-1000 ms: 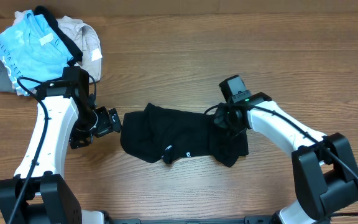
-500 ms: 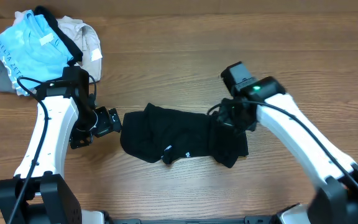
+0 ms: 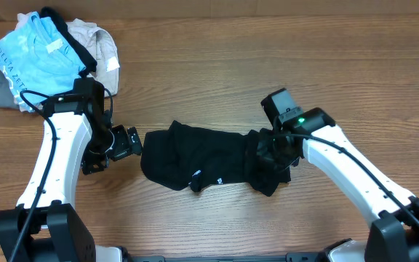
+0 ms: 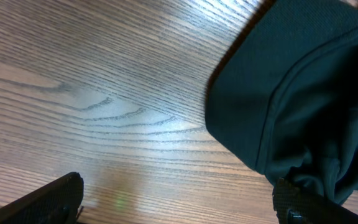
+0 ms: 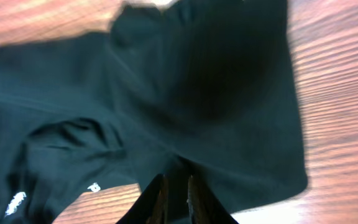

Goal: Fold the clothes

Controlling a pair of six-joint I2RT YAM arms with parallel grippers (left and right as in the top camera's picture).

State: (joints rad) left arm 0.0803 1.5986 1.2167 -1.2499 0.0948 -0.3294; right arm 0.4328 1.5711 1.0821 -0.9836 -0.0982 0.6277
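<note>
Lying in a long, crumpled lump, the big black soft-cloth T-shirt [image 3: 209, 161] sat in the middle of the brown wooden table [image 3: 195, 87]. It was not neat or flat yet. A tiny white logo [image 3: 219, 179] showed near its front edge.

The right gripper [image 5: 176, 193] was above the shirt's right end. Its two fingers were very close together, with only a thin gap. I could not tell if they pinched any cloth.

The left gripper [image 3: 132, 143] was just beside the shirt's left end. Its fingers were spread wide and held nothing.

I think the fold was only part way done. Next, each gripper would need a firm hold on an edge so the cloth could be pulled flat and folded over.

A light blue shirt [image 3: 35, 54] lay far off on a heap in the back corner.
</note>
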